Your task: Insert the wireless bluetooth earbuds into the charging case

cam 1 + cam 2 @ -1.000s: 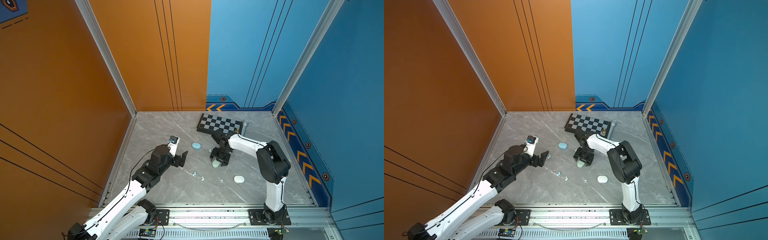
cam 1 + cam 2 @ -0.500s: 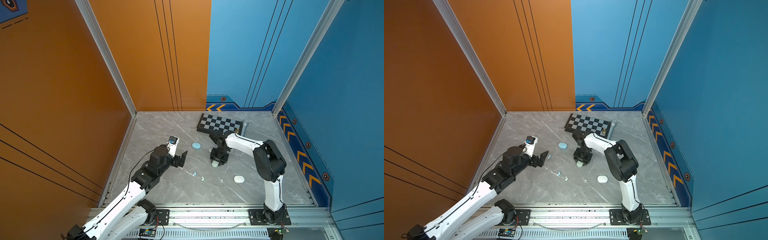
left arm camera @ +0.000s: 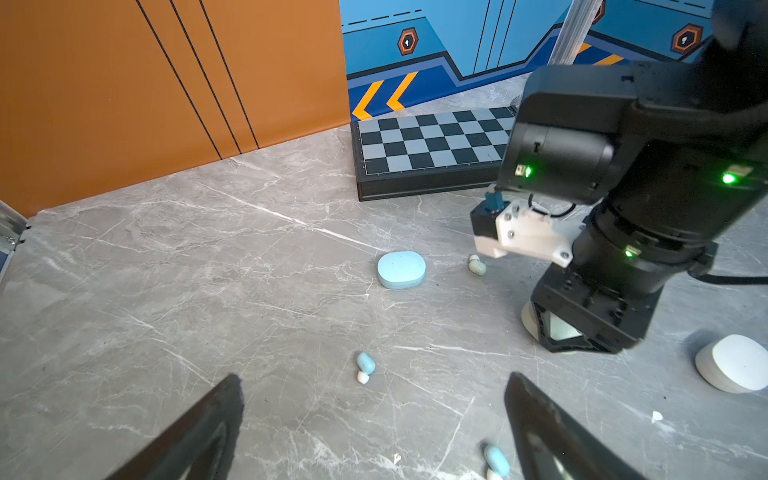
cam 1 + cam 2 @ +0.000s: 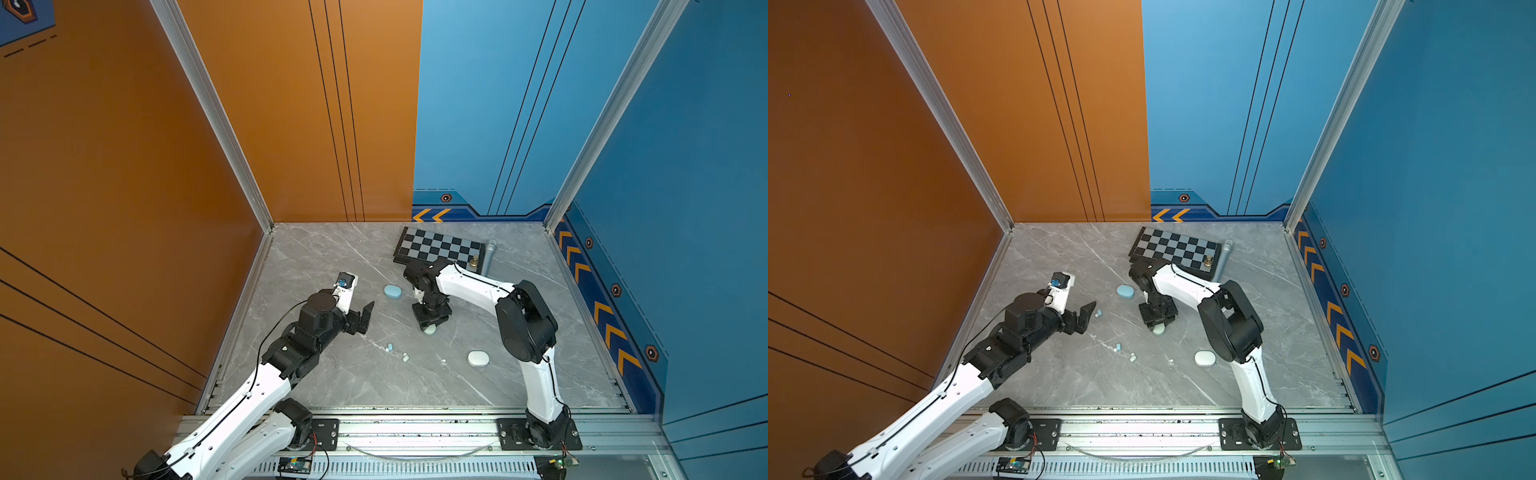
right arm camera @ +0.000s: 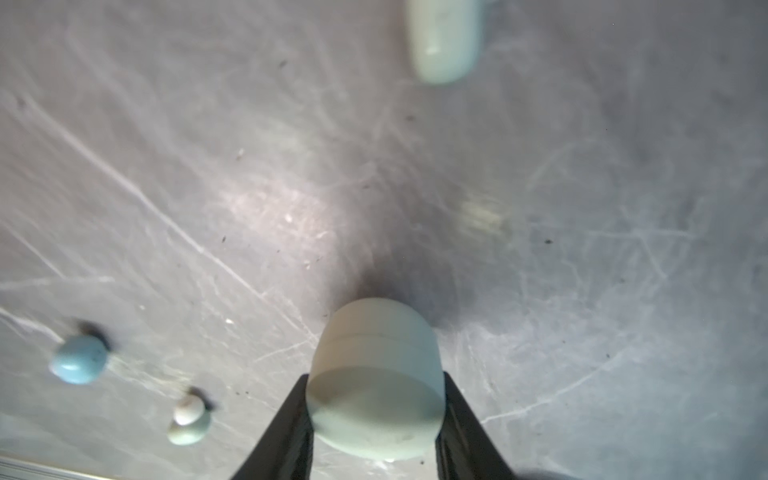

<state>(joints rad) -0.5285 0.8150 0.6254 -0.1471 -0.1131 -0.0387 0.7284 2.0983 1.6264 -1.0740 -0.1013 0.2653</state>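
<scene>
My right gripper (image 4: 430,321) (image 5: 376,377) points down and is shut on a pale green charging case (image 4: 430,329) (image 5: 374,382), one finger on each side. A light blue case (image 4: 392,291) (image 3: 401,270) and a white case (image 4: 478,358) (image 3: 735,365) lie closed on the table. Two light blue earbuds (image 4: 390,347) (image 4: 405,356) lie between the arms. A pale one (image 3: 477,264) lies by the right arm. My left gripper (image 4: 361,318) (image 3: 374,377) hovers open and empty, with a blue earbud (image 3: 365,365) just ahead of it and another (image 3: 496,461) by one finger.
A chessboard (image 4: 438,249) lies at the back, with a small gold chess piece (image 4: 474,261) on its corner and a grey cylinder (image 4: 488,255) beside it. A tiny white speck (image 4: 443,360) lies near the white case. Walls close in the marble table on three sides.
My right gripper has closed onto the pale green case, and its arm has drawn slightly inward. The left arm has barely moved.
</scene>
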